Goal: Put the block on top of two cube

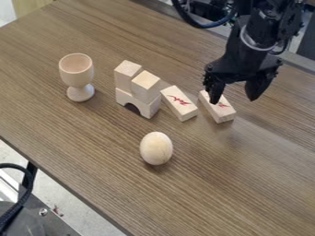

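The camera looks down at a slant from above the worktop, facing towards the arm, at middling range, with the worktop's long edges crossing the view diagonally.

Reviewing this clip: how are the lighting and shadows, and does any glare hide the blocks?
Camera view: light looks soft; the two cubes have paler tops than sides, the opening under the arch block is dark, a faint shadow lies by the wooden egg, and no glare hides the blocks; the black gripper shows little shading.
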{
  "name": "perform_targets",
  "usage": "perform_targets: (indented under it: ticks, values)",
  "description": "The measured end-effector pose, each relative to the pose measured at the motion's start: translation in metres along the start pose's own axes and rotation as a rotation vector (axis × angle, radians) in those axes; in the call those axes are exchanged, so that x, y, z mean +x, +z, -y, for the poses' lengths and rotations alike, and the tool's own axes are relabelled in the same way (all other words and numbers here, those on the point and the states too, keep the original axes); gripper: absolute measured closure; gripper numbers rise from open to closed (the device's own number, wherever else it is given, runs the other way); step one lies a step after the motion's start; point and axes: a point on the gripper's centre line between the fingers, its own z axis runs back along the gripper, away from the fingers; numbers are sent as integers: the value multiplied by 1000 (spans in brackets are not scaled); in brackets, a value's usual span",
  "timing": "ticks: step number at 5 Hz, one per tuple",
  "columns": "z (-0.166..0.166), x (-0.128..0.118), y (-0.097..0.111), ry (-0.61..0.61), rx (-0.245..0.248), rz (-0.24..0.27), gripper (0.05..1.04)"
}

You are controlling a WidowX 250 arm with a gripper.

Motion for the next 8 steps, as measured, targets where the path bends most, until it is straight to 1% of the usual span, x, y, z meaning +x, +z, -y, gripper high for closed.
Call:
perform_targets:
  ticks: [1, 3, 4, 5, 6, 7, 8]
  values:
    - [0, 1, -2, 20, -8, -14, 85]
    - [-5, 15, -22, 57, 29, -33, 85]
    - [-5, 21, -33, 64, 55, -34, 85]
    - [-6, 26, -42, 81, 62, -38, 122]
    - [-6, 28, -49, 128, 54, -37, 340]
    - [-6, 32, -52, 179, 34, -34, 523]
    - [-9, 37, -50, 245, 14, -68, 523]
